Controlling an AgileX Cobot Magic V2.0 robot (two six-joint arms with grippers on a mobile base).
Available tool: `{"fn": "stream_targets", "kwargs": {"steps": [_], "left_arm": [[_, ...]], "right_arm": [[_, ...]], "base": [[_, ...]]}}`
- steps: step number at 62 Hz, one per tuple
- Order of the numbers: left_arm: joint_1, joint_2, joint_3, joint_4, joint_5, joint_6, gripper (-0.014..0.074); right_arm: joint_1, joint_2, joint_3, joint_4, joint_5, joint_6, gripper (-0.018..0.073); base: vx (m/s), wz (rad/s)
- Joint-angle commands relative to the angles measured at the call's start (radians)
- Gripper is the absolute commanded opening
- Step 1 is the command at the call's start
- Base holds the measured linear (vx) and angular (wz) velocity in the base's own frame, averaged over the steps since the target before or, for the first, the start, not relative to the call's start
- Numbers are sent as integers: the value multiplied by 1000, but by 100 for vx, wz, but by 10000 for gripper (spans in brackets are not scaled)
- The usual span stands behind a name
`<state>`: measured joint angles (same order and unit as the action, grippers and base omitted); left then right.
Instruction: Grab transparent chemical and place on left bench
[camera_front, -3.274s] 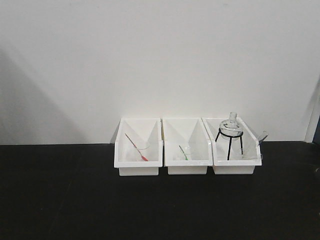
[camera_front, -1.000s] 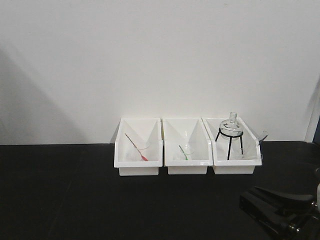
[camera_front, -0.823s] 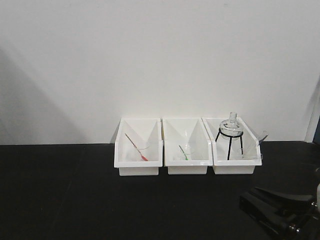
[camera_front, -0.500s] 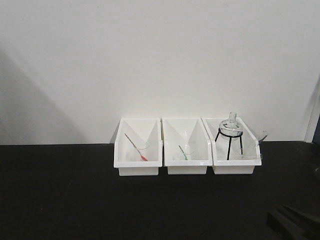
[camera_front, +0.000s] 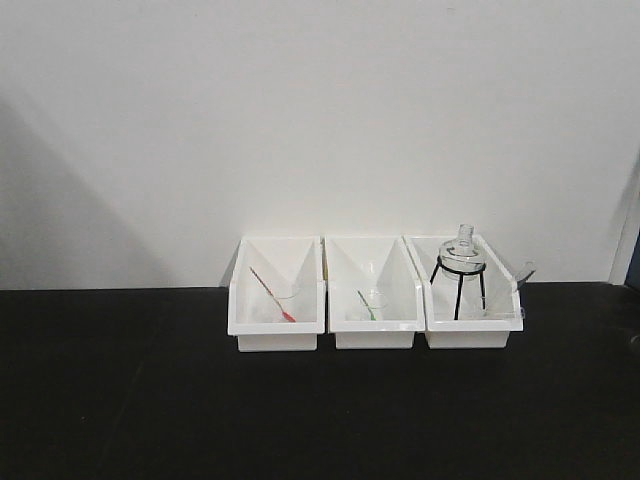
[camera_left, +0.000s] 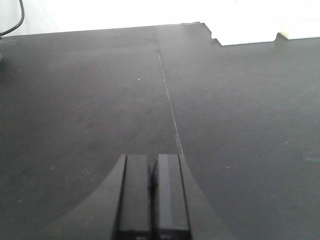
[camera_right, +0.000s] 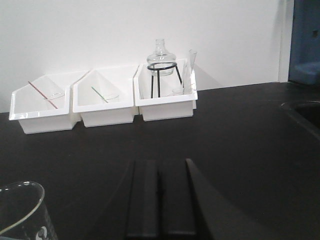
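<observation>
Both the left end effector (camera_left: 153, 200) and the right end effector (camera_right: 160, 200) are closed, empty. The beaker (camera_right: 20, 212) is judged already set on the desk (camera_front: 150, 400); only retraction remains.

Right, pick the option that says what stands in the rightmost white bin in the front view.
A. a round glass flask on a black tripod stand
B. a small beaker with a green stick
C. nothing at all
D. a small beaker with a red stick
A: the rightmost white bin holds a glass flask sitting on a black tripod stand; the red-stick beaker and green-stick beaker are in the other two bins.
</observation>
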<state>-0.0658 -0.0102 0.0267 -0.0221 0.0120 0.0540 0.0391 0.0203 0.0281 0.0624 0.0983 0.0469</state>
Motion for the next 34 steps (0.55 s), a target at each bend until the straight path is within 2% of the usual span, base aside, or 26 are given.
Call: {"fn": "stream_targets", "kwargs": {"steps": [1, 34], "left_arm": [[-2, -19, 16, -1, -78, -8, -3], [-2, -19, 16, -1, -78, -8, -3]], "right_arm": [[-22, -45, 9, -14, -7, -15, -8], [-22, -35, 9, -16, 0, -16, -8]], "base": [[0, 0], [0, 0]]}}
